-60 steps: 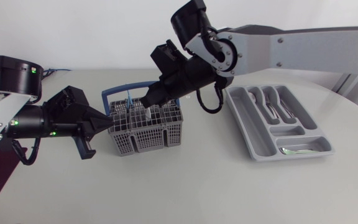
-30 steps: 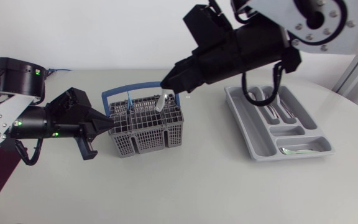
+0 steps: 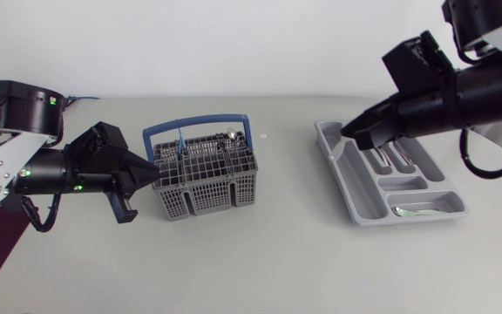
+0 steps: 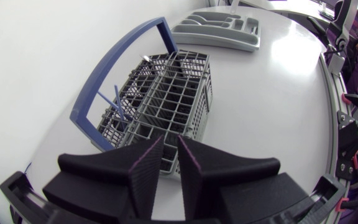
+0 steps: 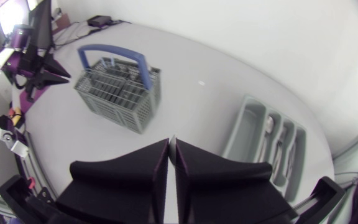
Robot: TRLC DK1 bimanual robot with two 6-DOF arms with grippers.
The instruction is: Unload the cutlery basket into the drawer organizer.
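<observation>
Two arms are showing in the head view, each cut off at the picture's edge. The left pincer (image 3: 153, 168) is lying low over the desk (image 3: 260, 262), its open tip at the near end of the cutlery basket (image 3: 206, 179) straight ahead of it. Just past its tip a thin blue utensil (image 3: 181, 141) is standing in the basket. Farther ahead a small silver piece (image 3: 230, 135) is poking above the grid, but what kind either one is cannot be made out. The blue handle (image 3: 194, 123) is arching over the basket's far side. The right pincer (image 3: 348, 133) is hanging over the drawer organizer (image 3: 353, 187), well apart from the basket, and a pale utensil is hanging from its dark tip. Cutlery (image 3: 382, 150) is lying in the long compartments beside it.

In the left wrist view the fingers are standing a narrow gap apart, with the basket's rim showing through that gap. The organizer is lying far ahead, beyond the basket.

In the right wrist view the fingers are pressing together down to a thin slit. A pale line is showing in the slit: the utensil they are holding. The organizer is lying beneath and ahead of the pincer, and the basket is sitting well ahead, off to the other side.
</observation>
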